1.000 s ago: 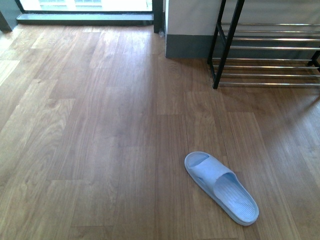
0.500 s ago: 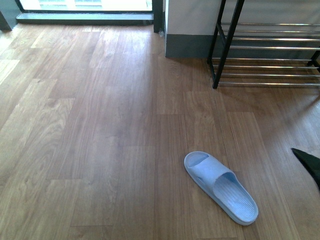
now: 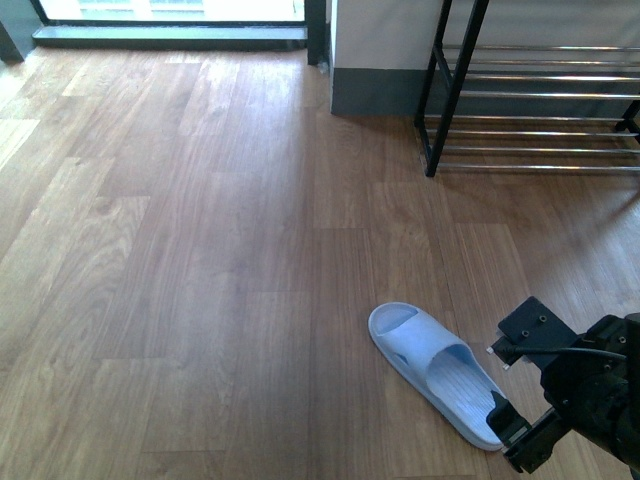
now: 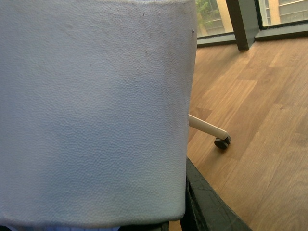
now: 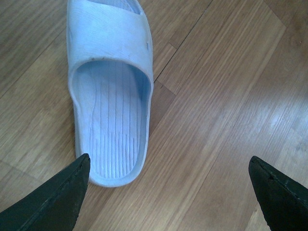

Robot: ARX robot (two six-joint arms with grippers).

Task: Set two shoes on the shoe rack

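One pale blue slide (image 3: 440,372) lies on the wood floor, toe pointing to the back left. My right gripper (image 3: 520,375) hovers open at its heel end, one finger beside the heel and nothing between the fingers. In the right wrist view the slide (image 5: 111,91) sits just ahead of one black fingertip, and the gripper (image 5: 168,162) spans bare floor. The shoe rack (image 3: 455,80), black frame with chrome rods, stands at the back right with no shoes on the rods in view. My left gripper (image 4: 192,207) is shut, mostly hidden behind a pale padded surface (image 4: 91,106).
A grey wall base (image 3: 375,92) runs left of the rack, and a window sill (image 3: 170,35) crosses the back. In the left wrist view a white leg with a caster wheel (image 4: 222,142) rests on the floor.
My right arm has come into the front view from the lower right and now sits at the slide's heel. The slide has not moved.
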